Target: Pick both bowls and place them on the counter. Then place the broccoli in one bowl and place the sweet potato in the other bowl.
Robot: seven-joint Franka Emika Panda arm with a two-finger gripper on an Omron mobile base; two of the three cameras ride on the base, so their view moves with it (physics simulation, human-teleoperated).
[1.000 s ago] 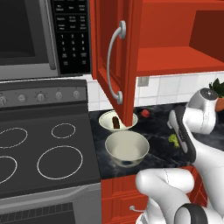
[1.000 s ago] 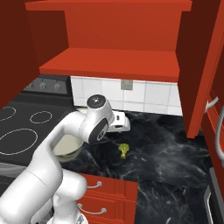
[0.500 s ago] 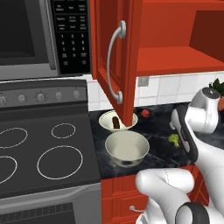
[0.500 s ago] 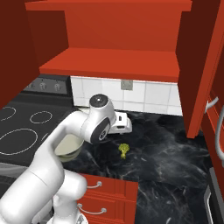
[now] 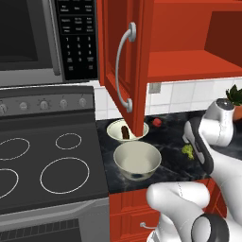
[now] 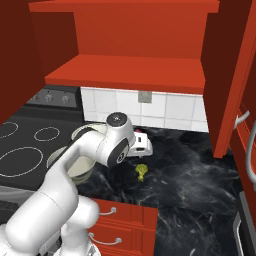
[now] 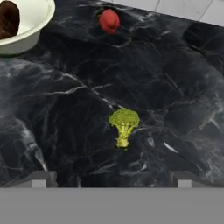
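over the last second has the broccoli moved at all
No. The broccoli sits at the same spot on the counter, right of the deeper bowl.

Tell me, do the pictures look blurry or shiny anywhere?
Hand view: the broccoli looks soft and blocky, and the counter shows pale veins but no glare. Left base view: sharp, with the empty bowl evenly lit. Right base view: bright under the cabinet.
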